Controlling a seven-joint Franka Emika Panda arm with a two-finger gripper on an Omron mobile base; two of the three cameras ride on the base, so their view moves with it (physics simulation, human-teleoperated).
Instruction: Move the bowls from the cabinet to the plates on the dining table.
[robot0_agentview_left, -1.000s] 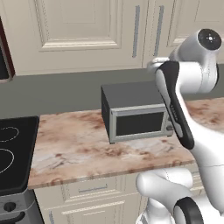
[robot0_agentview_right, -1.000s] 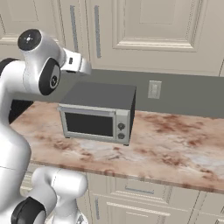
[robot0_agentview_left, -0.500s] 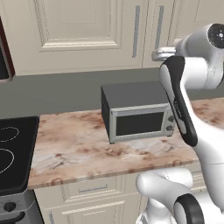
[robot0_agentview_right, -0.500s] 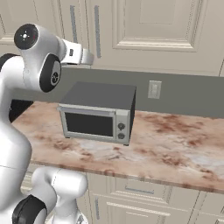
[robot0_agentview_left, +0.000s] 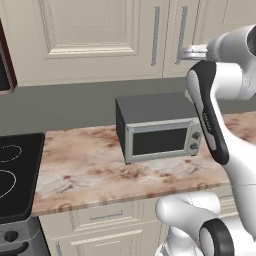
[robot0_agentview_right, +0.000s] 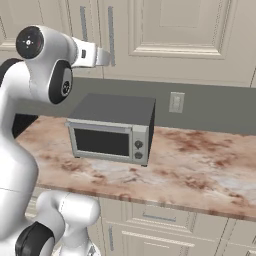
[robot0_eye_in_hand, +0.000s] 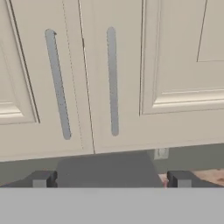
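Two dark finger tips of the gripper (robot0_eye_in_hand: 110, 178) stand at the near edge of the hand view, spread wide apart with nothing between them. Just past them lies the flat grey top of the microwave (robot0_agentview_left: 159, 131), which sits on the marble counter (robot0_agentview_left: 85, 170), with a black cooktop (robot0_agentview_left: 14, 175) at the counter's left end. On the grey wall behind the counter there is an outlet (robot0_agentview_right: 175, 102), to the right of the microwave.

Farther off and higher, the cabinet (robot0_eye_in_hand: 144, 65) hangs with both doors closed. Two long silver bar handles run upright on either side of the seam where the doors meet: the left handle (robot0_eye_in_hand: 57, 84) and the right handle (robot0_eye_in_hand: 112, 81). In the left base view the hand sits level with the lower part of these handles and close to the door fronts, not yet touching either bar as far as I can tell.

The bowls are presumably behind these doors; with the doors closed, nothing of them can be seen. The door itself should be stiff and light on its hinges, and the bar is rigid, smooth metal that may slip in the fingers. A sensible hold would be across the lower half of one bar, fingers on either side, then a pull outward along the door's arc. Which door hides the bowls cannot be told.
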